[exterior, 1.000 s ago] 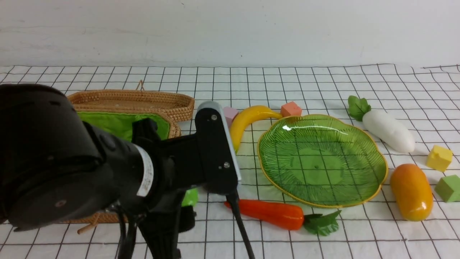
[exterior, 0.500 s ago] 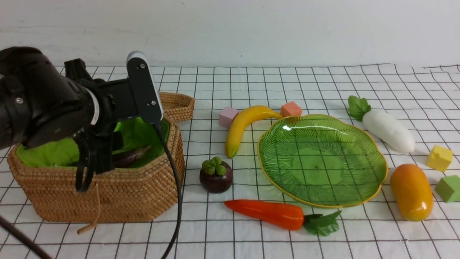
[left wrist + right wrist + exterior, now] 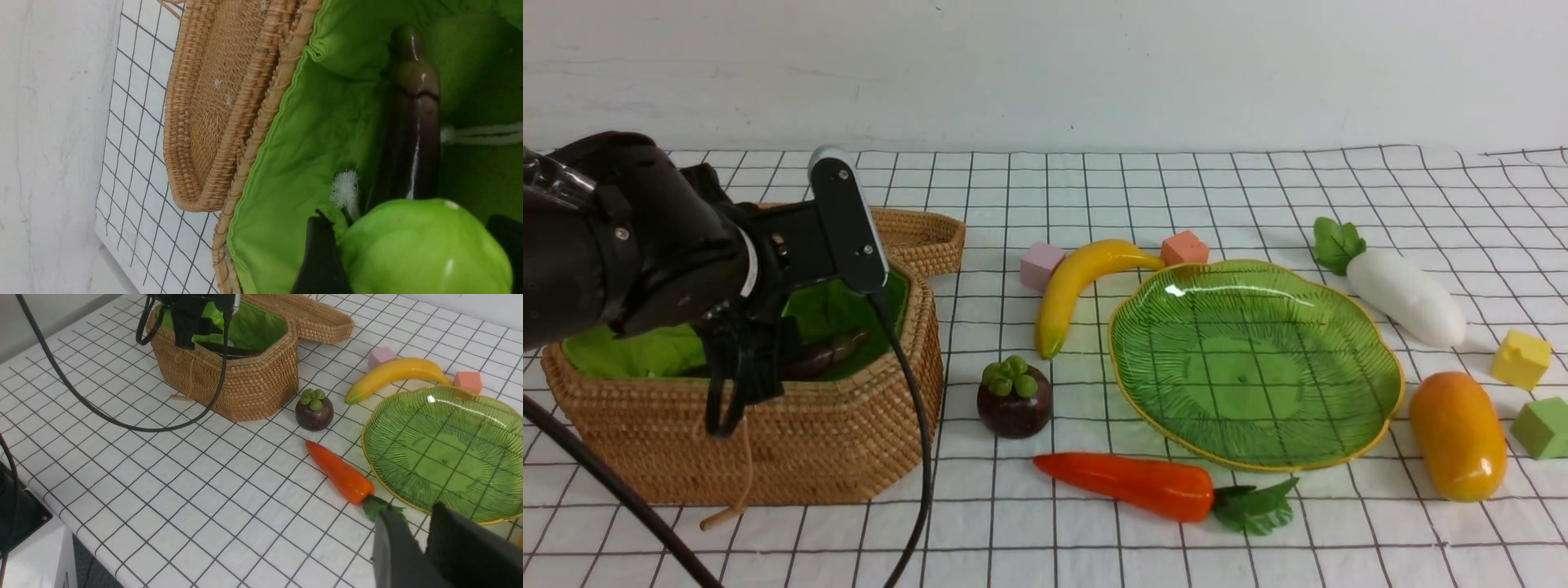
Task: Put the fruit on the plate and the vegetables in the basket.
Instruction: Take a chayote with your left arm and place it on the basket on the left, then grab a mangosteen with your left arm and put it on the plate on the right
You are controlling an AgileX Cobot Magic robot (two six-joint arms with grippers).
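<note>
**A:** The left arm (image 3: 629, 237) is off the lens. A second ago it blocked half the view, and now it's over the basket (image 3: 792, 441).

**B:** The left tool (image 3: 412, 232) is down inside the basket's green lining, opening around the gourd (image 3: 425, 253). The eggplant (image 3: 412, 134) already lies in there.

**A:** So vegetable two is nearly home, I'd say.

**B:** Just right of the basket, the mangosteen (image 3: 1014, 404) is back in sight on the surface. The banana (image 3: 1078, 282) and carrot (image 3: 1135, 483) are a little farther right. Then comes the plate (image 3: 1258, 367), bare. Beyond the plate are the radish (image 3: 1405, 296) and mango (image 3: 1458, 435).

**A:** All three fruit are waiting, then. The right tool (image 3: 419, 522)?

**B:** Narrow, nothing in it, well right of the basket.

**A:** Any writing?

**B:** None readable. The white band (image 3: 749, 263) on the left arm is too small.
</note>
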